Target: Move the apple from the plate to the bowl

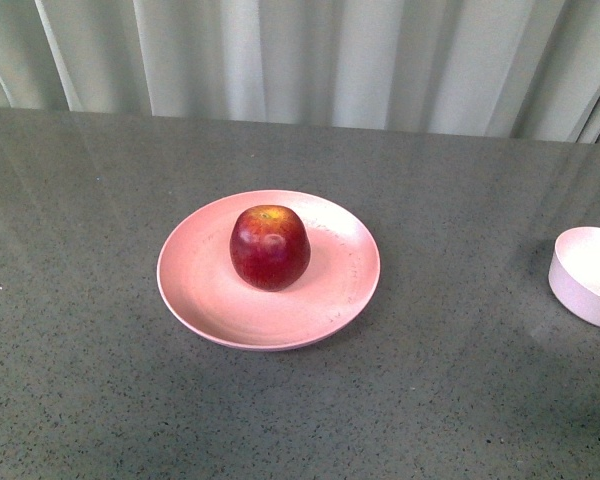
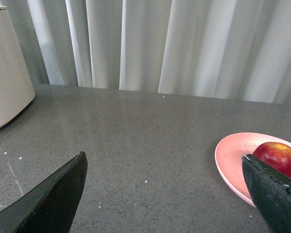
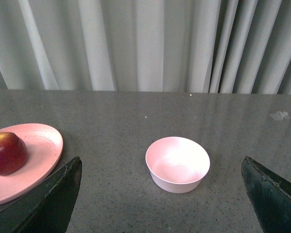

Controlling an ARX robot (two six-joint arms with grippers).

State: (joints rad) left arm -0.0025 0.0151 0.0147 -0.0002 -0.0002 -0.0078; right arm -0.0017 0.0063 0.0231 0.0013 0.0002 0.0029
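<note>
Grey table [image 1: 100,380] is carrying all: a cream container [image 2: 5,73] is standing far left, the left gripper [image 2: 163,158] is hanging with fingers wide apart, the apple [image 1: 270,247] is sitting on the pink plate [image 1: 210,300], the bowl [image 1: 590,275] is standing well apart to its right, and the right gripper [image 3: 161,159] is hovering, fingers also spread.

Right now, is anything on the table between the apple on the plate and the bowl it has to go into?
Nothing visible. Between the plate holding the apple and the bowl there is only bare grey table, in both the front and right wrist views. The bowl is empty.
</note>
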